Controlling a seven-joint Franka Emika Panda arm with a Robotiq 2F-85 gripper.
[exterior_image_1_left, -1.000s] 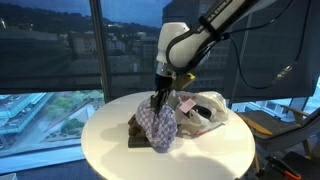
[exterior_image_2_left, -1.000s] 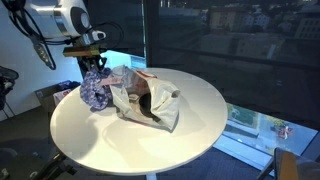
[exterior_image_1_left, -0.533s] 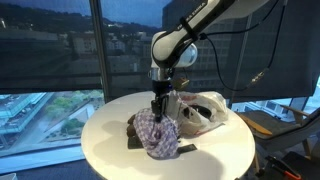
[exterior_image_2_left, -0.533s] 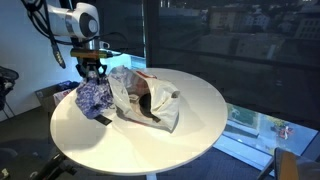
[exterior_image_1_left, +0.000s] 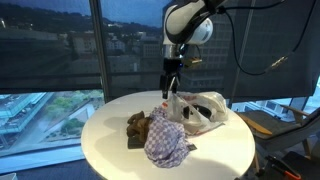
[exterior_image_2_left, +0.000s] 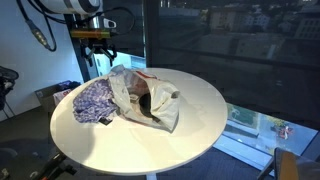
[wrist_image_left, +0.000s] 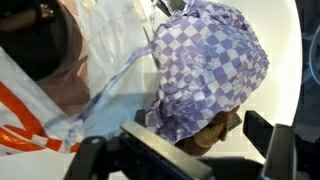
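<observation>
Covering brown lump (exterior_image_1_left: 136, 123), checkered cloth (exterior_image_1_left: 166, 142), plastic bag (exterior_image_1_left: 203, 112) touching, gripper (exterior_image_1_left: 170, 92) above

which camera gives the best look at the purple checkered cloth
The wrist view: the checkered cloth fills much of the frame, its purple-and-white pattern sharp. Both exterior views show the cloth small, heaped on the white table beside the plastic bag.

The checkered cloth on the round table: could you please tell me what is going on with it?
A single robot arm is working over the white round table. Its pincer hangs open above the purple checkered cloth, clear of it and holding nothing. The cloth lies crumpled, partly over a brown object, right beside a white plastic bag.
</observation>
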